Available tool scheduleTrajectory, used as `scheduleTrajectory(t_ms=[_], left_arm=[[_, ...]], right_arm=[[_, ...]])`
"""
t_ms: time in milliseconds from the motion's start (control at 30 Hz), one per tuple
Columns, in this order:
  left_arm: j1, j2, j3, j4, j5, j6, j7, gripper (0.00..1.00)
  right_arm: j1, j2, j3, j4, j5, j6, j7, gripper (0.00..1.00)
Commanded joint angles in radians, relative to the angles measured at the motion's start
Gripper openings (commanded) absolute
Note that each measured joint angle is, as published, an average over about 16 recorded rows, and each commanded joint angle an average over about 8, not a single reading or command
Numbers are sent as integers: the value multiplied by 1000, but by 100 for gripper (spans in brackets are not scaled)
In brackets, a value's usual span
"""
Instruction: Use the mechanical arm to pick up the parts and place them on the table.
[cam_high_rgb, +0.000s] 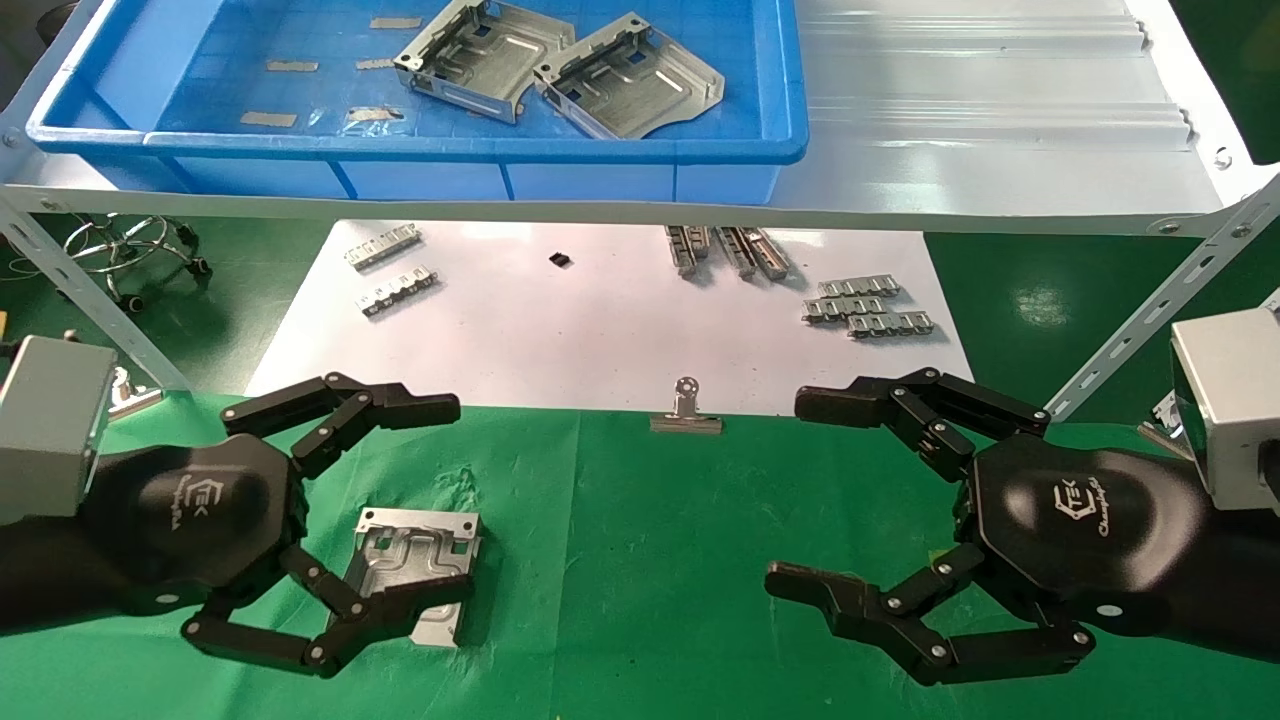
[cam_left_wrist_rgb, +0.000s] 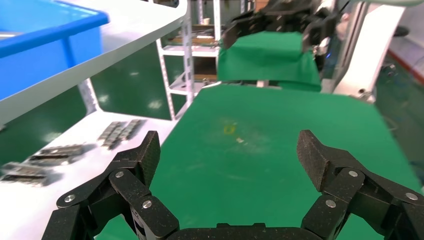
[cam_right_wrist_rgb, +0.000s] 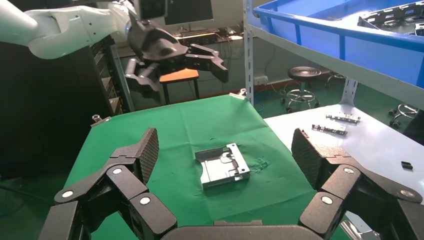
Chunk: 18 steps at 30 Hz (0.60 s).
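Observation:
One silver part (cam_high_rgb: 415, 560) lies flat on the green cloth of the table (cam_high_rgb: 640, 560); it also shows in the right wrist view (cam_right_wrist_rgb: 221, 166). My left gripper (cam_high_rgb: 445, 500) is open and hangs above that part without touching it; the right wrist view shows it raised off the cloth (cam_right_wrist_rgb: 170, 55). In the left wrist view its fingers (cam_left_wrist_rgb: 230, 155) frame bare cloth with a yellow mark (cam_left_wrist_rgb: 229, 129). Two more parts (cam_high_rgb: 485, 55) (cam_high_rgb: 630, 85) lie in the blue bin (cam_high_rgb: 420, 150). My right gripper (cam_high_rgb: 800, 490) is open and empty above the cloth, as its own view shows (cam_right_wrist_rgb: 225, 146).
The blue bin stands on a grey metal shelf (cam_high_rgb: 1000, 130) over the far side. Beneath it a white sheet (cam_high_rgb: 600, 330) carries small toothed strips (cam_high_rgb: 865, 308). A binder clip (cam_high_rgb: 686, 412) sits at the cloth's far edge. A stool (cam_high_rgb: 130, 245) stands at the far left.

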Motion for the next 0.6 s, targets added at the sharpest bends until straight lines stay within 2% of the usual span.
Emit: scheduleTrajectory(t_ms=[33, 300, 600], left_arm=[[20, -9, -16, -42, -13, -4, -35, 100], [87, -40, -70, -186, -59, -17, -151, 100], [98, -45, -78, -205, -68, -20, -160, 100]], right_arm=[[0, 0, 0, 0, 0, 0, 0, 100], [0, 0, 0, 0, 0, 0, 0, 100], [0, 0, 0, 0, 0, 0, 0, 100]])
